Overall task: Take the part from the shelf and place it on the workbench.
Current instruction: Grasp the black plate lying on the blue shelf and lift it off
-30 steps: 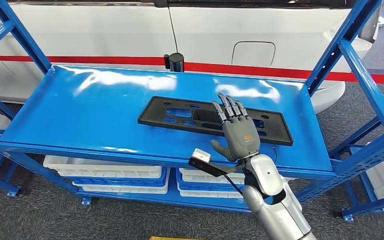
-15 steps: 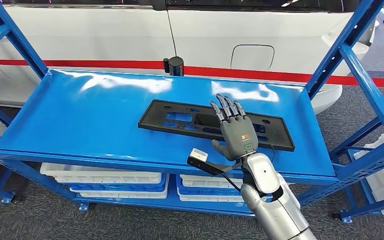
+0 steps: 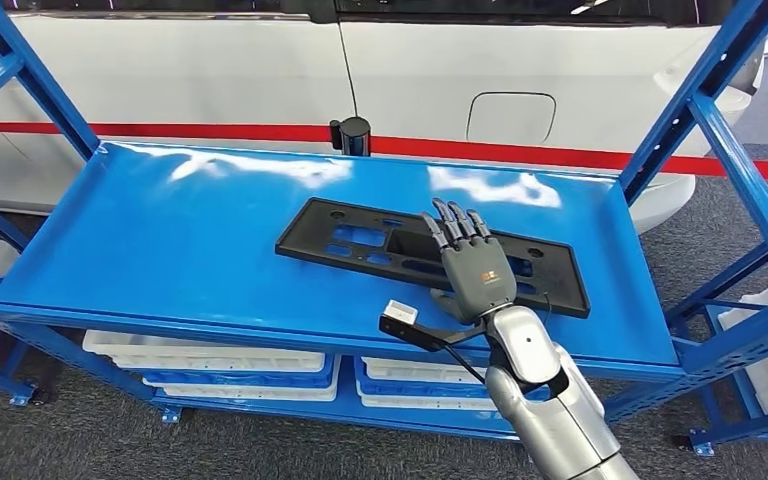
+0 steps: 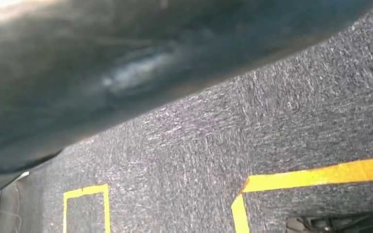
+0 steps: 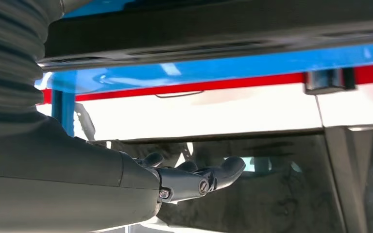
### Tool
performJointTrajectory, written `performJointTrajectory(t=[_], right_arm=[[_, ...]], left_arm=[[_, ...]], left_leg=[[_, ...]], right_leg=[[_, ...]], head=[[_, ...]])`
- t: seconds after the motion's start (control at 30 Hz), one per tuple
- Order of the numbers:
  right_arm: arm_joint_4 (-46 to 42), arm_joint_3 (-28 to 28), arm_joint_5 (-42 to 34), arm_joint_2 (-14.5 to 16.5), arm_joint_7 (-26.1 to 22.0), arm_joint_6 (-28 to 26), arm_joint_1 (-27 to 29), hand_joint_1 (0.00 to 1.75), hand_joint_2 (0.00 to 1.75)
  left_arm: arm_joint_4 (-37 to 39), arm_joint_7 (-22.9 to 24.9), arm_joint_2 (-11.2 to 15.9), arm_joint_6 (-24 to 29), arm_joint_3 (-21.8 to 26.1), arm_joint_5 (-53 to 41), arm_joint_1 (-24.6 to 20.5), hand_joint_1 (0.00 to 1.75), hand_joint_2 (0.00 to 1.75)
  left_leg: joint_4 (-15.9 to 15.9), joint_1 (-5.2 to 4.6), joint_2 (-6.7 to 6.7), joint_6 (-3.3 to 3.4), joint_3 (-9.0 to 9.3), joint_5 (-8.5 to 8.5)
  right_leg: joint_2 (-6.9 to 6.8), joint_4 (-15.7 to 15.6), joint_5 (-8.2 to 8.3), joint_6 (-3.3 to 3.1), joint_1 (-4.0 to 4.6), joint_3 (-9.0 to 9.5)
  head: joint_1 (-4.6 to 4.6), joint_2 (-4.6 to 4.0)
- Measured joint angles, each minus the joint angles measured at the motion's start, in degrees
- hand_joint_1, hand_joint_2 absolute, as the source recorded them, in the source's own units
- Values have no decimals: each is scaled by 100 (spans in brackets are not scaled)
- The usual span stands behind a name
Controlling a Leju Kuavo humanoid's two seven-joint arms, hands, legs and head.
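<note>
The black part (image 3: 430, 255) lay flat on the blue shelf (image 3: 160, 240), right of centre. The right hand (image 3: 472, 265) was open above the part's right half, fingers spread, holding nothing; it had edged forward over the past second. Judgement: approach continuing, grasp not yet made. Left hand's state could not be told.

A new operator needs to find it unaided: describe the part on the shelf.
Find the blue metal shelf in front of the white vehicle. On its top deck, right of centre, lies the part: a long, flat black plastic panel with rectangular cut-outs. The right hand is over it.
</note>
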Motion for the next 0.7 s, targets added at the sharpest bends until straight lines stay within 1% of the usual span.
performJointTrajectory(t=[0.03, 0.07, 0.1, 0.17, 0.2, 0.23, 0.27, 0.3, 0.33, 0.37, 0.4, 0.43, 0.47, 0.5, 0.53, 0.57, 0.6, 0.63, 0.7], right_arm=[[6, 0, 5, -1, 1, 3, -1, 0, 175], [10, 0, 10, -2, 2, 19, -5, 0, 175], [18, 1, 19, -2, 9, 56, -10, 0, 175], [68, 4, 40, -3, 35, 189, -18, 0, 175], [117, 10, 42, -4, 50, 275, -21, 0, 175], [171, 18, 37, -8, 61, 349, -30, 0, 175], [228, 26, 26, -12, 73, 419, -52, 0, 175], [285, 34, 16, -17, 89, 485, -85, 0, 175], [340, 40, 12, -23, 114, 552, -129, 0, 175], [402, 45, 12, -29, 151, 628, -182, 38, 175], [470, 50, 15, -43, 194, 710, -238, 81, 175], [549, 54, 16, -58, 245, 795, -297, 125, 175], [634, 57, 20, -74, 306, 884, -355, 168, 175], [725, 61, 34, -91, 380, 974, -412, 174, 175], [831, 67, 57, -103, 473, 1061, -471, 175, 175], [952, 73, 82, -115, 562, 1125, -534, 175, 175], [1082, 79, 105, -127, 631, 1154, -597, 175, 175], [1214, 82, 116, -139, 679, 1154, -653, 175, 175], [1431, 84, 119, -154, 707, 1104, -715, 175, 175]], left_arm=[[-1, 0, 1, 0, 4, 0, 0, 0, 0], [-1, 0, 1, 0, 9, -2, 0, 0, 0], [-1, 1, 0, -1, 13, -7, -1, 0, 0], [-1, 3, -2, -6, 23, -32, 0, 0, 0], [0, 7, -3, -10, 33, -50, 0, 0, 0], [0, 10, -3, -13, 46, -71, 1, 0, 0], [-1, 15, -2, -15, 61, -88, 3, 0, 0], [-1, 19, -1, -16, 75, -104, 4, 0, 0], [-2, 22, 1, -21, 88, -115, 4, 0, 0], [-2, 24, 2, -33, 103, -122, -1, 0, 0], [-2, 24, 2, -48, 117, -134, -10, 0, 0], [-2, 24, 1, -66, 134, -150, -19, 0, 0], [-2, 24, -1, -81, 150, -167, -27, 0, 0], [-2, 25, -3, -91, 162, -186, -31, 0, 0], [-2, 28, -7, -98, 172, -201, -32, 0, 0], [-2, 34, -10, -102, 185, -212, -34, 0, 0], [-2, 42, -12, -104, 201, -221, -37, 0, 0], [-2, 50, -14, -105, 220, -226, -41, 0, 0], [-2, 60, -10, -105, 257, -227, -44, 0, 0]], left_leg=[[19, 9, 7, -29, -5, -22], [115, 14, 18, -56, -40, -90], [333, 17, 29, -79, -133, -213], [1068, 20, 45, -113, -488, -548], [1416, 22, 46, -124, -679, -662], [1611, 22, 47, -128, -805, -682], [1574, 22, 52, -126, -820, -586], [1313, 24, 58, -118, -719, -394], [907, 26, 64, -107, -531, -171], [505, 20, 68, -94, -334, -13], [212, 16, 67, -72, -187, 77], [56, 5, 63, -46, -107, 94], [22, -11, 59, -12, -88, 63], [14, -14, 57, 29, -72, 64], [0, -8, 60, 69, -44, 66], [-14, 3, 64, 111, -14, 75], [-28, 20, 68, 145, 12, 87], [-35, 30, 70, 168, 20, 94], [-34, 30, 68, 189, 13, 95]], right_leg=[[1, -15, 12, -38, -15, 18], [1, -31, 15, -74, -33, 43], [-1, -45, 13, -105, -52, 72], [-5, -46, -11, -149, -50, 110], [-6, -45, -20, -162, -44, 123], [-5, -44, -30, -173, -39, 134], [1, -44, -40, -176, -37, 150], [11, -43, -53, -172, -38, 173], [22, -43, -70, -158, -40, 199], [32, -37, -92, -132, -23, 220], [40, -33, -111, -105, -10, 233], [43, -35, -127, -76, 5, 237], [44, -44, -137, -47, 15, 233], [45, -59, -146, -21, 9, 232], [42, -46, -159, 6, 3, 234], [37, 30, -202, 28, -3, 205], [32, 216, -295, 36, -8, 123], [28, 532, -432, 32, -17, -30], [26, 1341, -742, 27, -29, -472]], head=[[0, 0], [-3, 0], [-11, 0], [-24, 0], [-26, 0], [-26, 1], [-28, 1], [-28, 1], [-30, 1], [-31, 0], [-26, 0], [-25, 0], [-23, 0], [-23, 0], [-25, 0], [-17, 0], [-6, 0], [5, 0], [16, 0]])
